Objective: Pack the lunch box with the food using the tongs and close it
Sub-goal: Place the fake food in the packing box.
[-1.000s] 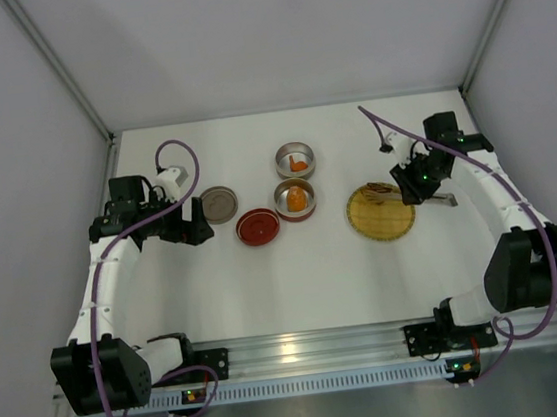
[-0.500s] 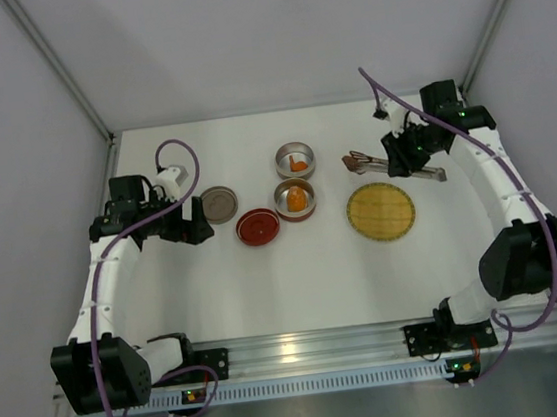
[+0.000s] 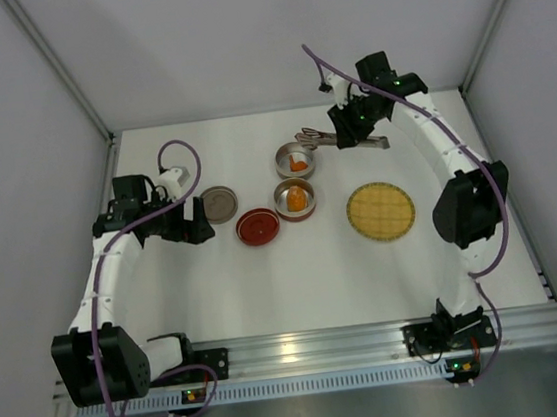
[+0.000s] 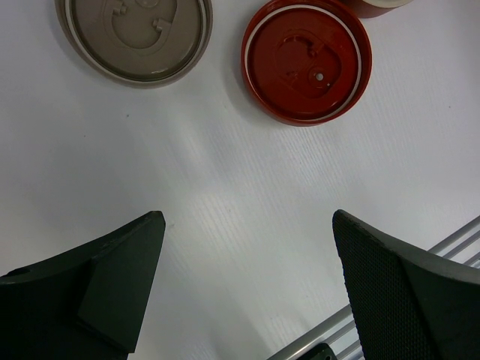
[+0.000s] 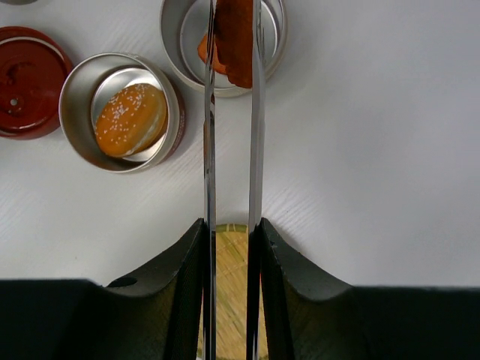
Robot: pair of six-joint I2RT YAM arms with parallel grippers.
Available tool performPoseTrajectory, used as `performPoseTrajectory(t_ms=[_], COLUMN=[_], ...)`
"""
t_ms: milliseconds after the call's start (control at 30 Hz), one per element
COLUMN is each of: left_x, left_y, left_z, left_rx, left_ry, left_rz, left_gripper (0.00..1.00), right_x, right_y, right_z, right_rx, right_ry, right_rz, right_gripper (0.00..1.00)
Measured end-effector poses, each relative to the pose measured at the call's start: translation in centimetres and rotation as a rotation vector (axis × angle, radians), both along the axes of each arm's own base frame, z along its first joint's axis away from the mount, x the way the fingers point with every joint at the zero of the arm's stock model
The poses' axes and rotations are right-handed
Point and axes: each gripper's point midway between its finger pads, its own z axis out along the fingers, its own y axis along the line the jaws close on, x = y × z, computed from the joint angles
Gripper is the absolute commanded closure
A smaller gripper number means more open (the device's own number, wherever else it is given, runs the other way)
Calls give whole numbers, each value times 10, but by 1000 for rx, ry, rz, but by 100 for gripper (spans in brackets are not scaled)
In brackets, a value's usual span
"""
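A red-orange piece [image 5: 235,37] is pinched between the tips of the tongs [image 5: 209,135], whose arms are squeezed nearly parallel. It hangs over the far tin [image 5: 271,64], inside the rim. The right gripper [image 5: 230,229] clamps the tongs' handles above the edge of the yellow plate [image 3: 380,211]. The near tin [image 5: 71,105], just beside, holds a seeded orange lump [image 5: 131,118]. On the left there is bare table [image 3: 295,267] under the left gripper [image 4: 247,217] - jaws wide, near the red lid [image 4: 306,60] and the grey lid [image 4: 135,34].
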Motion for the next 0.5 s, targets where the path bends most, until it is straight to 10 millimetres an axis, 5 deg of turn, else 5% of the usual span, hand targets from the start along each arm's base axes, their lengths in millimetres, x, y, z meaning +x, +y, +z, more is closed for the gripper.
performPoseTrajectory(t_ms=[500], left_x=[9], left_y=[0], left_z=[-11], left_rx=[-3], left_ry=[22], left_rz=[0], left_gripper=[2], right_x=[13], right_y=[24], right_z=[-49], right_rx=[-52], right_ry=[79], right_rz=[19], right_gripper=[68])
